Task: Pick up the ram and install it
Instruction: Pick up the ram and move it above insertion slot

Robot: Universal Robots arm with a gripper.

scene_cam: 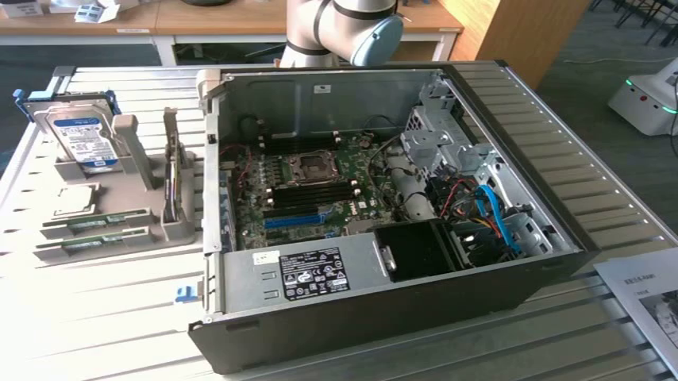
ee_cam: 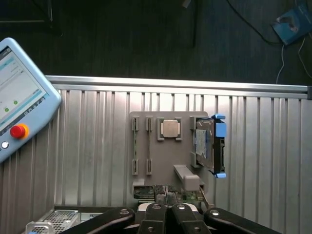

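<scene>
A grey holder (scene_cam: pixel 127 230) lies on the slatted table at the exterior view's left, beside the open computer case (scene_cam: pixel 371 305). Two green ram sticks (scene_cam: pixel 98 220) rest in its low slots. A third thin board (scene_cam: pixel 171 171) stands on edge nearer the case. In the wrist view my gripper (ee_cam: pixel 168 209) hangs high above the holder (ee_cam: pixel 146 161), its dark fingers (ee_cam: pixel 155 219) close together with nothing visible between them. A green strip of the third board shows just past the fingertips, apart from them. The motherboard's dark memory slots (scene_cam: pixel 313 189) lie inside the case.
A blue-labelled hard drive (scene_cam: pixel 79 135) (ee_cam: pixel 207 146) and a CPU (scene_cam: pixel 69 198) (ee_cam: pixel 169 129) also sit in the holder. A teach pendant (ee_cam: pixel 19 102) lies on the table near its edge. The arm's base (scene_cam: pixel 339 28) rises behind the case. Papers (scene_cam: pixel 646 298) lie at the right.
</scene>
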